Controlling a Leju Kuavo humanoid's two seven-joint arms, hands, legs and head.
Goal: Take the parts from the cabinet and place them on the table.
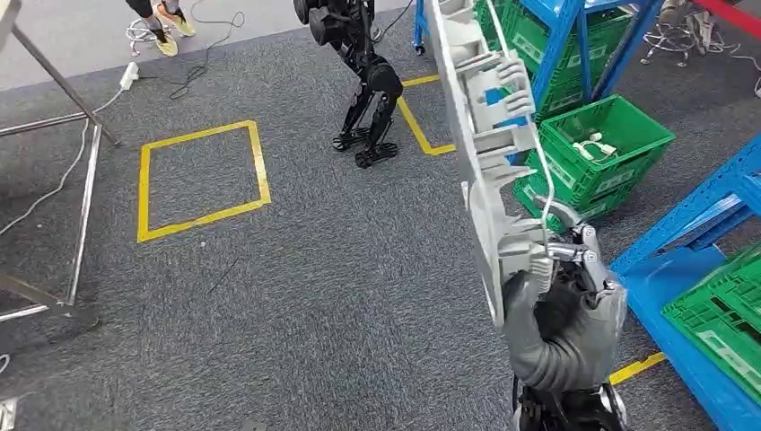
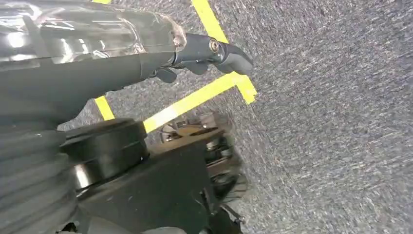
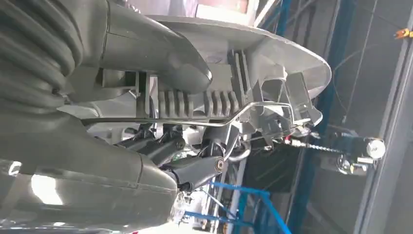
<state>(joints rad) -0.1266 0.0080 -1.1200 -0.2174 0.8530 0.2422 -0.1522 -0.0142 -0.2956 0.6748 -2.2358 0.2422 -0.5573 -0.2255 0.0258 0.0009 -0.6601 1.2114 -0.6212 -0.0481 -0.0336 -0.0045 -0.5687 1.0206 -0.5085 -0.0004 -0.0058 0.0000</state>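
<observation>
Right hand (image 1: 561, 287) wraps the lower end of a long grey plastic part (image 1: 480, 117), fingers closed around it, thumb (image 3: 160, 58) pressed across its ribbed back. The part stands nearly upright above the hand and leans away, its top end past the frame edge. A thin wire rod (image 1: 538, 180) runs along its face.

Left hand (image 2: 204, 51) hangs low beside the robot's body above the carpet, holding nothing. Its fingers look partly curled, but how far they are closed I cannot tell from this angle.

Risks, as judgement: the hold is at one end only, so the tall part has leverage on the fingers. A quick turn or step could let it pivot or slip down in the grasp. The raised end could also catch the blue shelving (image 1: 574, 36), which stands close on that side. The wire rod could snag a finger on release.

Floor: grey carpet (image 1: 341, 296) with a yellow taped square (image 1: 202, 180) and further yellow tape lines. Green crates (image 1: 606, 148) sit in and beside the blue shelving. A second dark legged robot (image 1: 363, 72) stands ahead. A metal table frame (image 1: 85, 206) is at far left, with cables and a person's feet (image 1: 170, 27) beyond it.
</observation>
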